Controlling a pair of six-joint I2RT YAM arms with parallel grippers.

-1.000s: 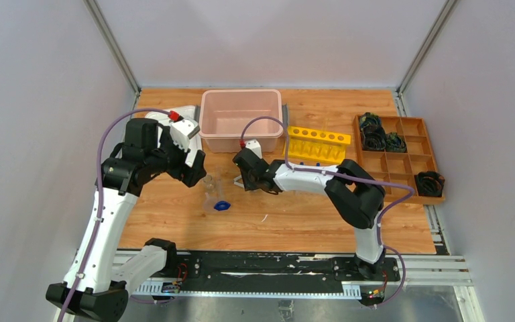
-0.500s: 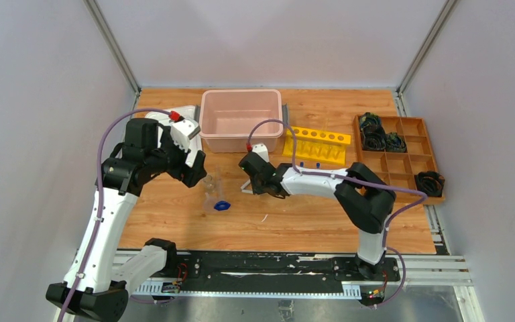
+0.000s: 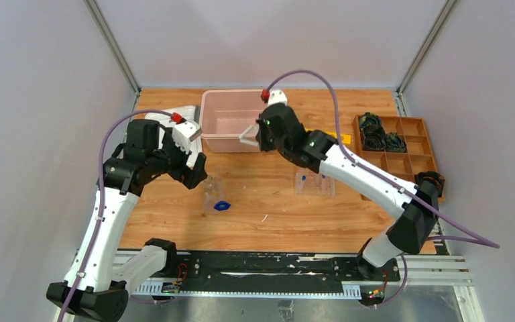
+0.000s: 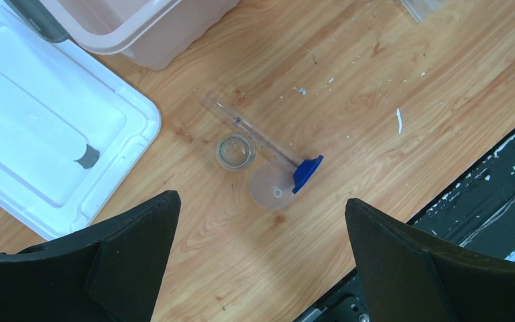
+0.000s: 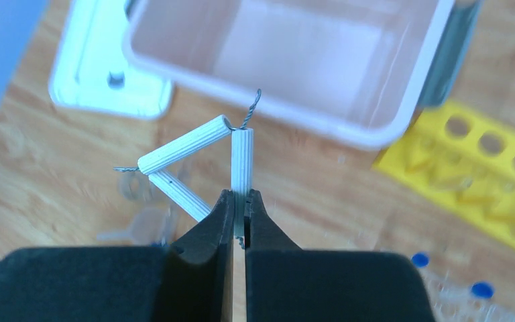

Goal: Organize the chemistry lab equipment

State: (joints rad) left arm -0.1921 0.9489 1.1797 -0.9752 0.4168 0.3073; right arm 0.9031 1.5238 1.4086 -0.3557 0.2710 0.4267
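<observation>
My right gripper [image 5: 239, 204] is shut on one bar of the white triangle frame [image 5: 189, 143], held in the air at the pink bin's near rim [image 3: 231, 149]. From above, that gripper [image 3: 253, 135] carries the triangle [image 3: 245, 136]. On the table lie a small glass beaker [image 4: 235, 151], a clear round piece [image 4: 273, 189], a thin glass tube [image 4: 248, 127] and the small blue piece [image 4: 307, 173]. My left gripper [image 4: 261, 200] hangs open above them, holding nothing. A clear tube rack [image 3: 314, 183] with blue-capped tubes sits mid-table.
The pink bin [image 5: 375, 137] stands at the back with its white lid [image 4: 60, 147] to its left. A yellow rack [image 5: 489, 164] lies right of the bin, partly behind my right arm. A wooden compartment tray [image 3: 409, 157] holding dark items fills the right side.
My right gripper closed on the triangle frame, lifted it off the table and swung back toward the pink bin, uncovering the clear tube rack. The left arm stayed still.
</observation>
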